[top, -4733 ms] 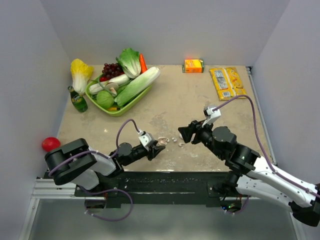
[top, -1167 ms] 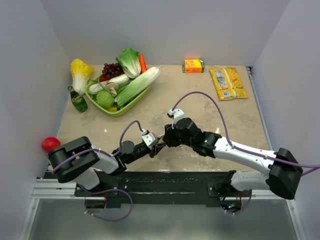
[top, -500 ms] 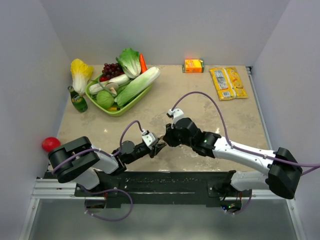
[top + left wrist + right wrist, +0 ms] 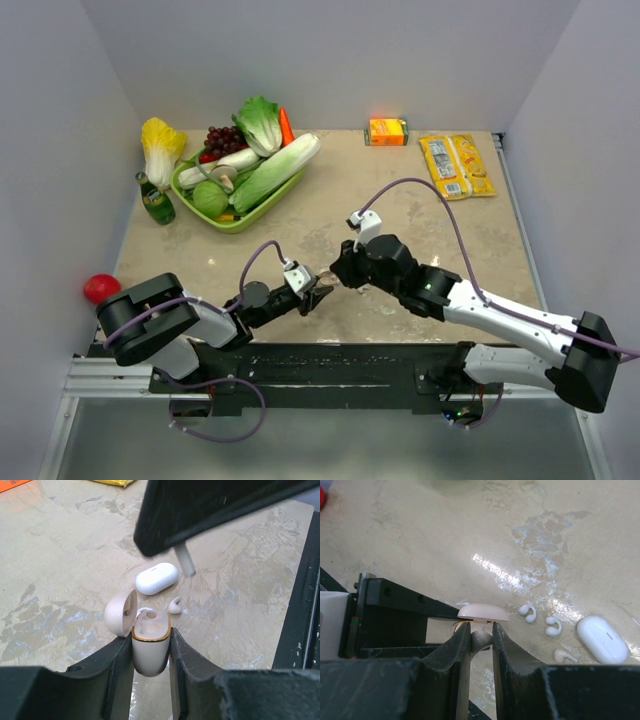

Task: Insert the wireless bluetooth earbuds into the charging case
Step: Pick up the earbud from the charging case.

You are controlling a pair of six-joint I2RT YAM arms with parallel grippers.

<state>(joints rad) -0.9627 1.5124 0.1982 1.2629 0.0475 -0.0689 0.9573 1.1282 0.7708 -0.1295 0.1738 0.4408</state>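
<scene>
Left gripper (image 4: 150, 639) clamped on case (image 4: 150, 652), lid open, middle of tabletop's (image 4: 400, 190) near edge. Right gripper (image 4: 481, 630) pinching earbud (image 4: 481, 640) close by case mouth, not yet seated. Loose buds (image 4: 552, 626) lie just beside, so insertion looks barely begun.

No legible text or labels

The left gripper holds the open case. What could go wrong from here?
The earbud sits only at the tips of the right gripper; it may slip or turn before reaching the charging case.
The open lid stands close to those fingers; a touch could shut it or twist the case in the left gripper.
</scene>
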